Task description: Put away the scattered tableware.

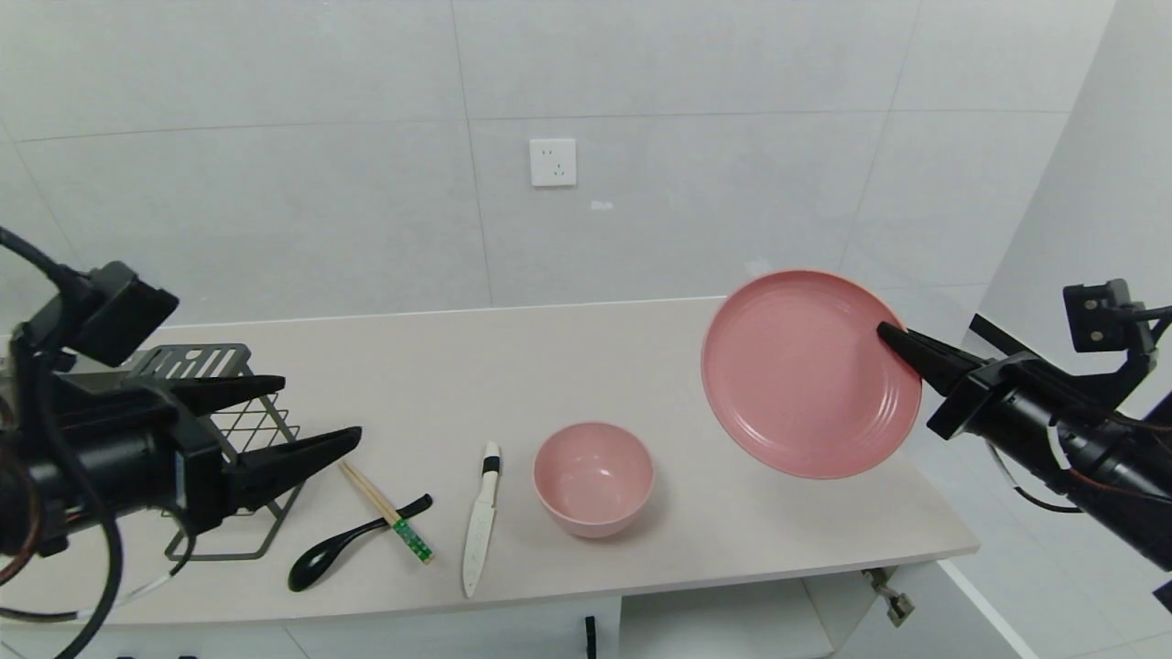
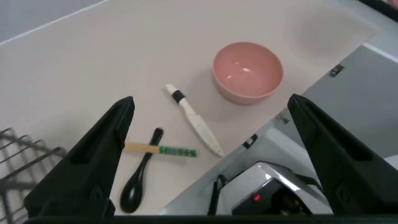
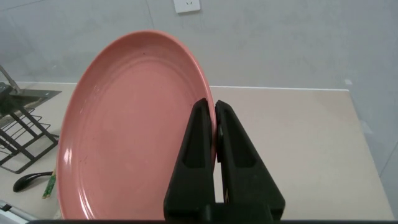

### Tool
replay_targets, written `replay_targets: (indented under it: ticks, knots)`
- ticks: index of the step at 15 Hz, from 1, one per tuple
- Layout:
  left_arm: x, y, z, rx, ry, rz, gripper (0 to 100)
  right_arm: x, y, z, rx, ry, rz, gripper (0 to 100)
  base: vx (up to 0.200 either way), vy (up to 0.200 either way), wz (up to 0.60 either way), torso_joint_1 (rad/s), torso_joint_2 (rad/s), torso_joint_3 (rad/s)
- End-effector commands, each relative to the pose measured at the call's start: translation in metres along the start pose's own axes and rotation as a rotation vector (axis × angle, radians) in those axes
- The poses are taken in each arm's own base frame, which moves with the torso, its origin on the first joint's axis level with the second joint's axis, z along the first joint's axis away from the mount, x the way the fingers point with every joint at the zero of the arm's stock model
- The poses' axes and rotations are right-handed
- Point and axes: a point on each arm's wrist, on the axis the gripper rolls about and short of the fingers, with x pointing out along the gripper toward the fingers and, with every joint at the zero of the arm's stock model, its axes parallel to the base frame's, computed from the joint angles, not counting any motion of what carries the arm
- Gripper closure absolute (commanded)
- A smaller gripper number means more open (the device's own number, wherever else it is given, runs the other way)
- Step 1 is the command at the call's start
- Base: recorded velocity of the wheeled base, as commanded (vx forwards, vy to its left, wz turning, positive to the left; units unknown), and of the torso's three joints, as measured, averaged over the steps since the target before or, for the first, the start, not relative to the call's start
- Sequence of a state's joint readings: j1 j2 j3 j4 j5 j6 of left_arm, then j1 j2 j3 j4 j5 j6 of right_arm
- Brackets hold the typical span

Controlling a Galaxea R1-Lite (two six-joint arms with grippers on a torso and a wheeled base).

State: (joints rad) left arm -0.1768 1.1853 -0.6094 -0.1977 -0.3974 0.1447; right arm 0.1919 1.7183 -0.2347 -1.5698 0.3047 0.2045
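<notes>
My right gripper (image 1: pixel 893 337) is shut on the rim of a pink plate (image 1: pixel 806 375), held tilted in the air above the counter's right end; the plate (image 3: pixel 130 124) is clamped between my right gripper (image 3: pixel 214 115). A pink bowl (image 1: pixel 593 478) stands upright on the counter. Left of it lie a white knife (image 1: pixel 481 517), a pair of chopsticks (image 1: pixel 389 513) and a black spoon (image 1: pixel 348 545). My left gripper (image 1: pixel 316 412) hangs open above the rack's edge, holding nothing. The bowl (image 2: pixel 247 71), knife (image 2: pixel 194 120), chopsticks (image 2: pixel 163 150) and spoon (image 2: pixel 138 183) lie to the right of my left gripper (image 2: pixel 211 124).
A dark wire dish rack (image 1: pixel 233 430) stands at the counter's left end. The beige counter (image 1: pixel 476 366) meets a tiled wall with a socket (image 1: pixel 553 162) behind. The counter's front edge runs close to the knife and the spoon.
</notes>
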Motion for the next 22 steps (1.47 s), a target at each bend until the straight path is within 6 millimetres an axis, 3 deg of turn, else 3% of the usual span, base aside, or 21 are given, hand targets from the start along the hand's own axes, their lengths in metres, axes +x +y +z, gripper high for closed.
replay_targets:
  ticks: [1, 5, 12, 15, 17, 19, 22]
  knots:
    - [0.066, -0.003, -0.005, -0.114, 0.080, -0.095, 0, -0.001, 0.000, 0.000, 0.006, 0.004, 0.009, 100, 0.000, 0.000, 0.00, 0.000, 0.00, 0.000]
    - [0.126, 0.004, -0.007, -0.228, 0.172, -0.081, 0, -0.002, 0.001, -0.001, 0.005, 0.006, 0.012, 100, 0.000, 0.000, 0.00, 0.000, 0.00, 0.000]
    - [0.162, -0.009, -0.034, -0.210, 0.281, -0.081, 0, -0.001, 0.001, -0.001, 0.004, 0.007, 0.011, 100, 0.000, 0.000, 0.00, 0.000, 0.00, 0.000]
    - [0.195, -0.010, -0.055, -0.204, 0.307, -0.077, 0, -0.001, 0.001, -0.001, 0.001, 0.007, 0.011, 100, 0.000, 0.000, 0.00, 0.000, 0.00, 0.000]
    - [0.234, -0.007, -0.075, -0.197, 0.289, -0.082, 0, -0.002, 0.001, -0.002, 0.001, 0.010, 0.011, 100, 0.000, 0.000, 0.00, 0.000, 0.00, 0.000]
    - [0.255, -0.008, -0.086, -0.194, 0.273, -0.092, 0, -0.002, 0.000, -0.002, 0.002, 0.014, 0.009, 100, 0.000, 0.000, 0.00, 0.000, 0.00, 0.000]
    - [0.260, -0.007, -0.092, -0.199, 0.285, -0.090, 0, -0.002, 0.000, -0.004, 0.004, 0.021, 0.007, 100, 0.000, 0.000, 0.00, 0.000, 0.00, 0.000]
